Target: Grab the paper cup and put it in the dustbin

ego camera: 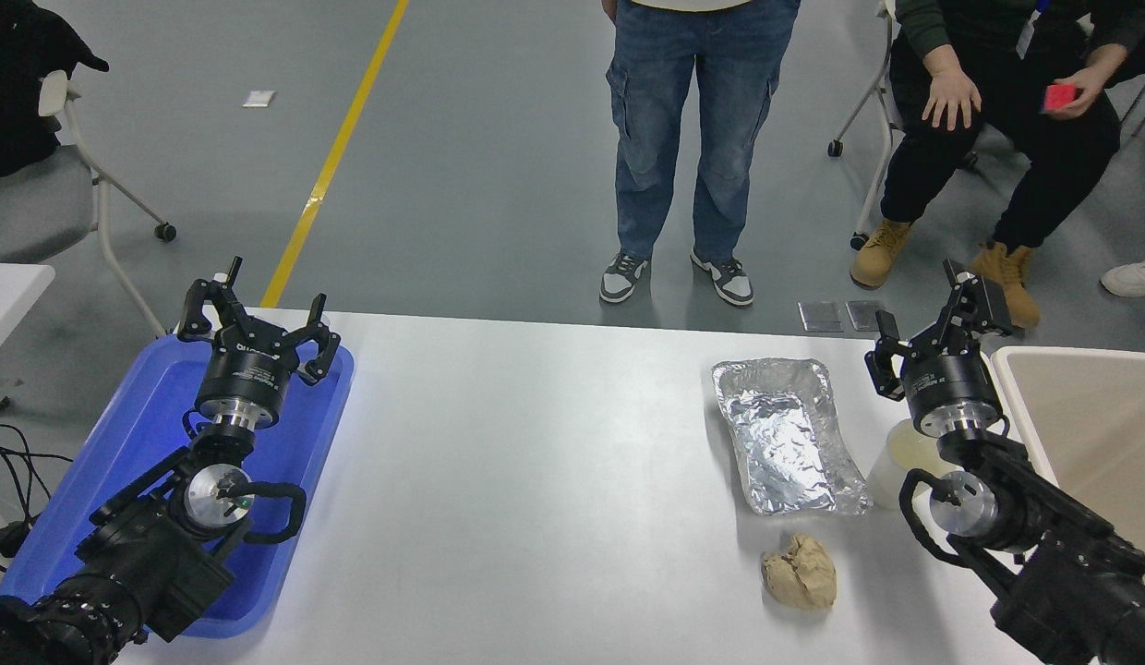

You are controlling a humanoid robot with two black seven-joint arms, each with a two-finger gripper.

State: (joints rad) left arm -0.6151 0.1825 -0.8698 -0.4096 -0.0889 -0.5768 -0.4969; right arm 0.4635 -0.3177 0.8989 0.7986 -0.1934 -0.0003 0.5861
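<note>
The paper cup (pixel 894 454) stands upright on the white table, just right of the foil tray; my right wrist hangs over it and hides its right side. My right gripper (pixel 923 319) is raised beyond the cup, near the table's far edge, open with nothing between its fingers. The dustbin (pixel 1080 355), beige with a thick pale rim, sits at the right edge, close beside my right arm. My left gripper (pixel 259 312) stays open over the blue tray at the lower left.
A crumpled silver foil tray (pixel 785 434) lies left of the cup, with a tan paper wad (pixel 801 573) nearer to me. The blue plastic tray (pixel 120 443) fills the left end. One person stands and another sits beyond the far edge.
</note>
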